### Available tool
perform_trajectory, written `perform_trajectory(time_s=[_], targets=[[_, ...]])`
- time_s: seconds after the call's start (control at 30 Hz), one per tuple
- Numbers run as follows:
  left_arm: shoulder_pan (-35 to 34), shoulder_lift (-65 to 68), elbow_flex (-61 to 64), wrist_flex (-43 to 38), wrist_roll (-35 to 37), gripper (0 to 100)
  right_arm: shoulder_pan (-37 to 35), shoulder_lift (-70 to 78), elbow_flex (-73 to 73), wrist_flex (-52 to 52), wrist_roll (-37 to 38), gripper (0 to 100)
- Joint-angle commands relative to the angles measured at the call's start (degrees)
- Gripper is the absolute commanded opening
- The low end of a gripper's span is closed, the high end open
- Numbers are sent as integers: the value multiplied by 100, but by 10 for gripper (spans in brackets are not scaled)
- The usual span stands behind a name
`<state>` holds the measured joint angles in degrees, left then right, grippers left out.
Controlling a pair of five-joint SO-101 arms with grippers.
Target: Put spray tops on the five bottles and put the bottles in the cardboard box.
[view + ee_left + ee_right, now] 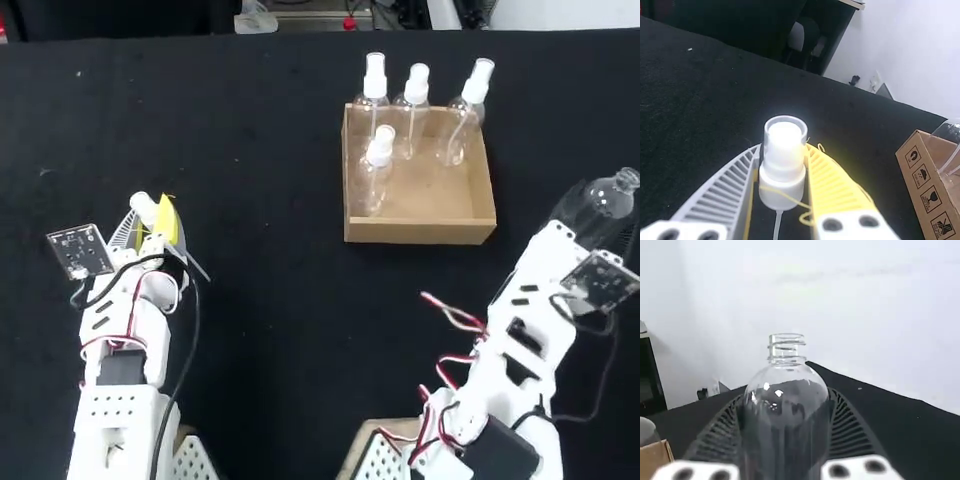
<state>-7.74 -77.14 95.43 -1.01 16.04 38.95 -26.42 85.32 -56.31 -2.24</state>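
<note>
My left gripper [152,222] [782,167] hangs over the table's left side, shut on a white spray top [784,160] [144,205] whose thin tube trails down between the fingers. At the right edge my right gripper [590,215] [785,410] is shut on a clear uncapped bottle [784,400] [600,205], its threaded neck pointing away from the wrist. The cardboard box [420,228] sits right of centre and holds several clear bottles with white spray tops, such as one [376,165] near the front and one [468,115] at the back right. A corner of the box [932,180] appears in the left wrist view.
The black table [250,150] spreads open between the two arms and left of the box. Red and white cables [455,330] loop beside the right arm. Clutter lies beyond the table's far edge.
</note>
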Motion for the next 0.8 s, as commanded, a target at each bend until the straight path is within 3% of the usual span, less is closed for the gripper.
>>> perform_trajectory(time_s=[0.0, 0.23, 0.5, 0.77], targets=[[-31, -88, -22, -141, 0, 30, 132, -154, -22, -571, 0, 11], [-31, -88, -22, -141, 0, 30, 290, 1411, -963, -1538, 18, 11], [-13, -88, -40, -141, 0, 30, 369, 4145, -1086, -4422, 18, 11], [-13, -88, -31, -141, 0, 30, 686, 5719, -2026, -4396, 255, 11]])
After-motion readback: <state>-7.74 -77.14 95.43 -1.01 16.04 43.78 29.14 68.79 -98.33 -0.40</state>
